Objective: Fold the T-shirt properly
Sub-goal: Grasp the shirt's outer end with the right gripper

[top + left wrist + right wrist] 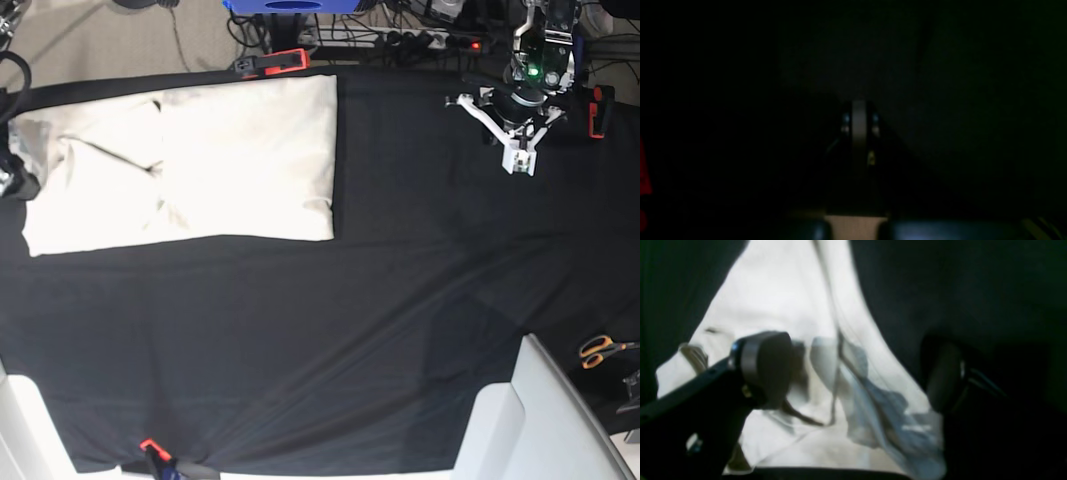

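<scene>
The cream T-shirt (200, 160) lies as a wide folded rectangle on the black tablecloth (380, 300) at the back left of the base view. My right gripper (855, 373) is at the shirt's left end, open, with one finger (766, 366) over the cloth and the other (943, 376) off its edge; a loose, wrinkled fold of the T-shirt (790, 300) lies between them. In the base view only a dark part of that arm (10, 175) shows at the left edge. My left gripper (520, 160) hangs shut over bare black cloth at the back right; its wrist view is very dark and shows the shut left gripper (858, 110).
Orange clamps (285, 62) (598, 110) (150, 447) pin the tablecloth at its edges. Orange-handled scissors (600, 350) lie at the right edge. A white panel (540, 420) sits at the front right corner. Cables and a blue object (290, 5) are behind the table.
</scene>
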### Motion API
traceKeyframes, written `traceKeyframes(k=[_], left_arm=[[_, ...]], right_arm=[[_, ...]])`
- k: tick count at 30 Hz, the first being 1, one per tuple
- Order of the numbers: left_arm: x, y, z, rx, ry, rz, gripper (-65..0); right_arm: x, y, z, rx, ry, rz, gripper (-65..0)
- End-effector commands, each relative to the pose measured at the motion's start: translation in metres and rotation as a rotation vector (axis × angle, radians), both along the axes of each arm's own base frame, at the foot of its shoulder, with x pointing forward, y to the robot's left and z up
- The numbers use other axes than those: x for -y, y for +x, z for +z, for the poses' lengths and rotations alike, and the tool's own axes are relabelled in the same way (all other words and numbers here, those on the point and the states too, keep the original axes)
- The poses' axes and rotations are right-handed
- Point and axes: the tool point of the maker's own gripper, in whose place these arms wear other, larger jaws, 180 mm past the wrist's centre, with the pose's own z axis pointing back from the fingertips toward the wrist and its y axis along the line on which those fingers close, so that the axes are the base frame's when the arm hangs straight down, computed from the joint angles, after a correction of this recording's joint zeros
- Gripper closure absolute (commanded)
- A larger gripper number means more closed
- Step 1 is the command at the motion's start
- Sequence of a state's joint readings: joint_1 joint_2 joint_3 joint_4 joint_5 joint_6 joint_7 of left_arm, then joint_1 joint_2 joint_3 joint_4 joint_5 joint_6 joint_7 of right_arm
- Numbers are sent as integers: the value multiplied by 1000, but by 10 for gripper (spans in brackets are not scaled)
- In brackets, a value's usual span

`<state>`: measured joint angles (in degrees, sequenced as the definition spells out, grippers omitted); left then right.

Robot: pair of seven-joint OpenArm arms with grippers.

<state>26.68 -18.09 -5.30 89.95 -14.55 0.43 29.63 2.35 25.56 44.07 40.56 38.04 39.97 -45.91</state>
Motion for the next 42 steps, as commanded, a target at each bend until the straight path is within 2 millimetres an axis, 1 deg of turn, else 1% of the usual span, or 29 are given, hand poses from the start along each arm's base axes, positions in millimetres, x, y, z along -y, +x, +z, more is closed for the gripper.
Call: traceKeyframes(k=[1, 6, 11, 14, 16, 18, 25, 26, 27, 30, 32, 34, 35, 37, 38, 39, 40, 42], left_arm=[[-4, 5, 7, 27, 16, -5, 0], [-4, 5, 6, 25, 15, -6, 0], [-2, 5, 6, 23, 13, -10, 0], [-2, 4, 5, 21, 13, -11, 0], [-1, 4, 5, 20, 12, -12, 0], [-1, 4, 5, 19, 12, -12, 0], [-1, 4, 5, 19, 12, -12, 0], [-1, 4, 5, 17, 11, -11, 0], [-1, 5, 5, 19, 11, -11, 0], [0, 5, 5, 19, 9, -10, 0], [0, 5, 5, 20, 9, -10, 0], [0, 6, 5, 22, 8, -9, 0], [0, 6, 5, 22, 8, -9, 0], [0, 5, 4, 19, 8, -9, 0], [0, 4, 4, 17, 8, -9, 0], [0, 4, 4, 17, 8, -9, 0], [0, 4, 4, 17, 8, -9, 0], [-2, 1, 0, 4, 9, -5, 0]], right_arm=[[7, -4, 4, -28, -12, 21, -573], [-2, -14, -2, -79, 20, 48, -573], [-18, -21, -10, -119, 60, 74, -573], [-32, -24, -15, -136, 90, 89, -573], [-34, -26, -16, -145, 98, 97, -573], [-41, -26, -19, -153, 114, 105, -573], [-49, -28, -21, -165, 127, 121, -569], [-52, -29, -23, -173, 135, 127, -569], [-60, -31, -25, -182, 150, 137, -567], [-67, -28, -22, -176, 139, 167, -566], [-78, -28, -21, -180, 146, 195, -566], [-80, -25, -18, -172, 134, 210, -564], [-83, -25, -18, -171, 138, 212, -564], [-84, -25, -19, -170, 139, 211, -558], [-84, -24, -19, -168, 139, 210, -543], [-83, -24, -19, -163, 136, 205, -507], [-83, -23, -19, -159, 131, 202, -467], [-82, -22, -19, -153, 127, 197, -366]])
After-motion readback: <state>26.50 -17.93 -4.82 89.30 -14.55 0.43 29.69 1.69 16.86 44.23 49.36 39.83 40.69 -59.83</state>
